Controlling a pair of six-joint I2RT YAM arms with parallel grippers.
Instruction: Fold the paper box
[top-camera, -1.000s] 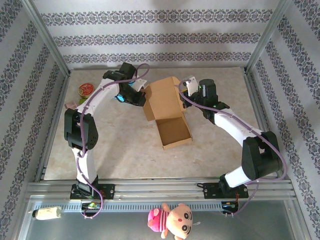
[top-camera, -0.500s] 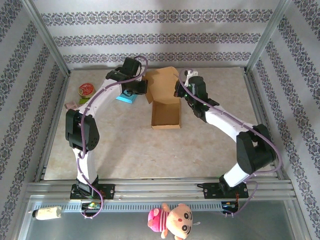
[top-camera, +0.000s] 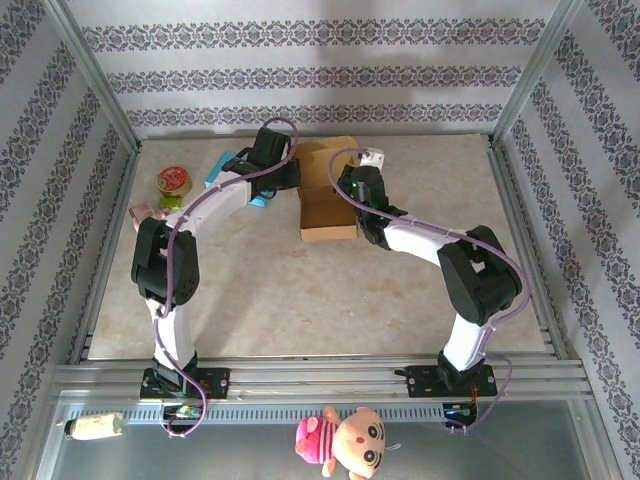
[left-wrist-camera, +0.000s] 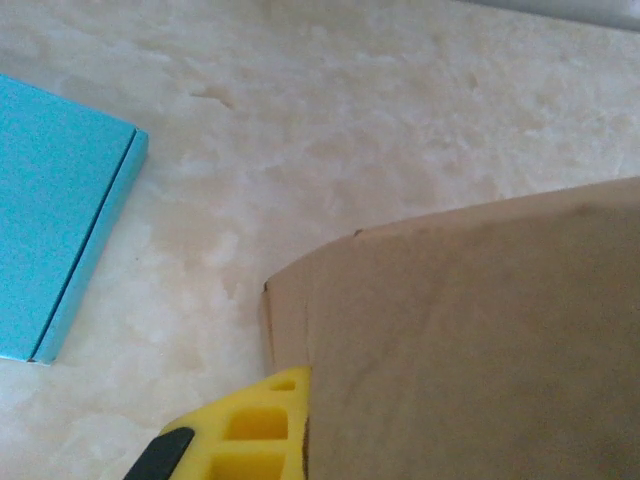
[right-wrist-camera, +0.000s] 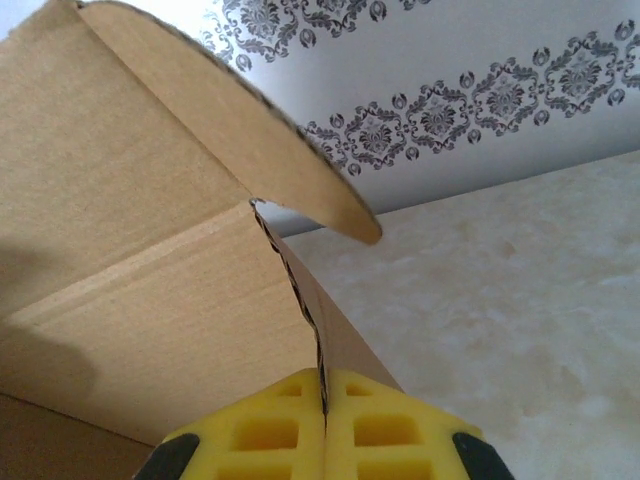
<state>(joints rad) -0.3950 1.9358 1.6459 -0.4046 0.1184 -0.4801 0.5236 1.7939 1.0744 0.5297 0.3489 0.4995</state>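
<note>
Nearest me, a pink and yellow plush doll (top-camera: 350, 441) lies on the metal ledge in front of the arm bases. Beyond it I note a bare stretch of the beige marbled surface (top-camera: 300, 290).

The brown cardboard box (top-camera: 330, 232) sits toward the far middle of that surface. Its tray is open upward and its lid flap is raised at the back.

The right gripper (right-wrist-camera: 322, 410) is clamped on the box. In the right wrist view the yellow pads (right-wrist-camera: 385, 430) meet with a torn cardboard edge pinched between them, beside a curved flap.

The left gripper (left-wrist-camera: 300, 430) is at the box's left rear corner. In the left wrist view one yellow pad lies against a cardboard panel. The other finger is hidden behind the panel, so I record it as closed on that panel.

A flat light-blue box (left-wrist-camera: 55, 210) lies just left of it. A small round tin (top-camera: 173, 180) sits farther left, apart from the arms. The patterned wall (top-camera: 320, 75) closes off the rear.
</note>
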